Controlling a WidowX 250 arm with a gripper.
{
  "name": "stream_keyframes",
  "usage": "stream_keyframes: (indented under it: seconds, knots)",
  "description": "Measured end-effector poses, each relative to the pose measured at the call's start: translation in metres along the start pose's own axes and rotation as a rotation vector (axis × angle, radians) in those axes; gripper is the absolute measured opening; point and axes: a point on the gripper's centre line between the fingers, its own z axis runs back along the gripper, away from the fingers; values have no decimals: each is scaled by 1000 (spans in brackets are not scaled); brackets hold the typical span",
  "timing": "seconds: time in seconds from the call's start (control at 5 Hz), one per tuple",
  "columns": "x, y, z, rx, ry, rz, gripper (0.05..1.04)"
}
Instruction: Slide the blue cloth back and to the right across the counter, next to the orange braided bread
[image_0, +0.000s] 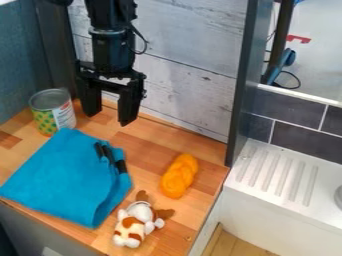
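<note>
Jaws (108, 119) open, nothing between them, above the worktop (153, 145). Can (52, 107) upright, near them, to picture left. Cloth (60, 180) rumpled, camera side of jaws. Orange twist (179, 175) and plush (133, 222) farther out. Risks (judged): low sideways swing could tip can; shallow pinch on loose cloth could slip; cloth dragged toward plush could shove it.

- Lighting was bright and diffuse; source direction could not be determined.
- White ribbed drainboard (286, 176), right, appeared bright.
- Shading on blue cloth (63, 175) was soft.
</note>
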Motion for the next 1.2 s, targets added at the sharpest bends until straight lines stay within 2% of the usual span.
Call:
stream_keyframes:
  seconds: [0.2,0.4,0.6,0.8,1.0,1.2]
  knots:
    - [-2,0,-10,-4,32,0,1001]
    - [-22,6,-27,27,50,-13,1001]
    - [-40,31,-28,50,63,41,1001]
    - [-48,41,-45,103,111,41,1001]
    - [-50,48,-68,142,195,37,1001]
    - [-53,53,-84,159,260,-2,1001]
